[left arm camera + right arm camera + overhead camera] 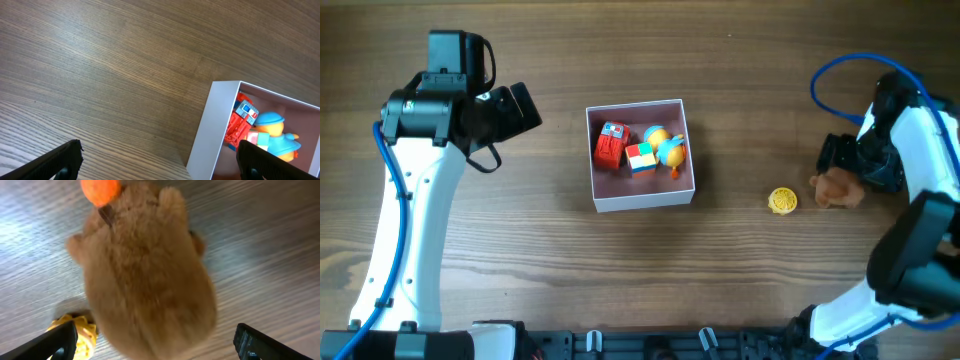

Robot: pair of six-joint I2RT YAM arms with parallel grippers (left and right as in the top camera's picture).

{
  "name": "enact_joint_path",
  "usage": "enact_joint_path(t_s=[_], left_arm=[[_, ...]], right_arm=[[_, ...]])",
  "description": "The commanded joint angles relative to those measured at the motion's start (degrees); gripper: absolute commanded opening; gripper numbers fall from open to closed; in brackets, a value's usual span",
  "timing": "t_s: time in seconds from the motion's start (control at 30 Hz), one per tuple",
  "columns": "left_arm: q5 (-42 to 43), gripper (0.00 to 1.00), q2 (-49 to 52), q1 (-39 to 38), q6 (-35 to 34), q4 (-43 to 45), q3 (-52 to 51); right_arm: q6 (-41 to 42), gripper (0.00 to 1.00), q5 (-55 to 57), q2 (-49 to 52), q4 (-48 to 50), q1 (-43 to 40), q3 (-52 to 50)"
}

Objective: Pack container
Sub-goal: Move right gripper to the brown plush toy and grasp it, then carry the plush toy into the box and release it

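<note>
My R hand (160, 342) hangs over the plush (150, 275), fingers spread either side, nothing gripped yet; box (642, 203) sits at counter (740, 60) centre, well to its left, so R arm's nearer, L hand (160, 162) released near the box.

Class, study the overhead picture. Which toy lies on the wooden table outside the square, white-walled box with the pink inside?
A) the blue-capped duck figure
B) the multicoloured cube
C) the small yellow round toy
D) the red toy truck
C: the small yellow round toy lies outside the square white-walled box, between it and the fuzzy brown plush animal; the other three sit inside the box.
</note>
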Motion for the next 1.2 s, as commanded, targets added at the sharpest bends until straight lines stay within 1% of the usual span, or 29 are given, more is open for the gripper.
enact_joint_path(t_s=[0.0,0.03,0.07,0.1,0.17,0.23,0.3,0.47,0.6,0.67,0.73,0.77,0.8,0.9,0.93,0.97,1.07,1.17], left_arm=[[0.9,1.0,-0.2,0.1,0.9,0.0,-0.2],[0.9,1.0,-0.2,0.1,0.9,0.0,-0.2],[0.9,1.0,-0.2,0.1,0.9,0.0,-0.2],[0.9,1.0,-0.2,0.1,0.9,0.0,-0.2],[0.9,1.0,-0.2,0.1,0.9,0.0,-0.2],[0.9,1.0,-0.2,0.1,0.9,-0.1,-0.2],[0.9,1.0,-0.2,0.1,0.9,-0.2,-0.2],[0.9,1.0,-0.2,0.1,0.9,-0.5,-0.2],[0.9,1.0,-0.2,0.1,0.9,-0.5,-0.2],[0.9,1.0,-0.2,0.1,0.9,-0.5,-0.2],[0.9,1.0,-0.2,0.1,0.9,-0.5,-0.2],[0.9,1.0,-0.2,0.1,0.9,-0.5,-0.2],[0.9,1.0,-0.2,0.1,0.9,-0.5,-0.2],[0.9,1.0,-0.2,0.1,0.9,-0.7,-0.2],[0.9,1.0,-0.2,0.1,0.9,-0.7,-0.2],[0.9,1.0,-0.2,0.1,0.9,-0.7,-0.2],[0.9,1.0,-0.2,0.1,0.9,-0.9,-0.2],[0.9,1.0,-0.2,0.1,0.9,-1.1,-0.2]], right_arm=[[-1.0,0.97,-1.9,3.4,0.1,-0.1,-0.5],[-1.0,0.91,-1.9,3.5,0.2,-0.1,-0.5],[-1.0,0.73,-1.8,3.4,0.2,-0.1,-0.5],[-1.0,0.66,-1.9,3.4,0.2,-0.1,-0.5],[-1.0,0.45,-1.9,3.4,0.1,-0.1,-0.5],[-1.0,0.15,-2.1,3.4,0.0,-0.1,-0.5],[-0.6,0.05,-2.9,3.2,0.0,-0.1,-0.5],[0.8,0.04,-3.6,-0.8,-0.1,0.1,0.7],[0.2,0.04,-4.7,-12.3,0.1,4.0,3.4],[-2.9,0.04,-8.7,-19.8,2.7,9.3,3.8],[-6.3,0.04,-10.2,-24.8,5.5,15.6,3.8],[-10.4,0.04,-10.2,-27.2,7.1,21.0,3.8],[-13.1,0.04,-10.2,-27.9,7.8,24.5,3.8],[-25.4,0.04,-10.2,-27.5,8.8,38.7,3.8],[-27.5,0.04,-10.2,-26.7,9.0,42.0,3.8],[-31.2,0.04,-10.2,-24.6,9.5,47.5,3.8],[-33.2,0.04,-10.2,-20.0,9.6,53.1,3.8],[-35.5,0.04,-10.2,-13.1,9.9,55.9,3.8]])
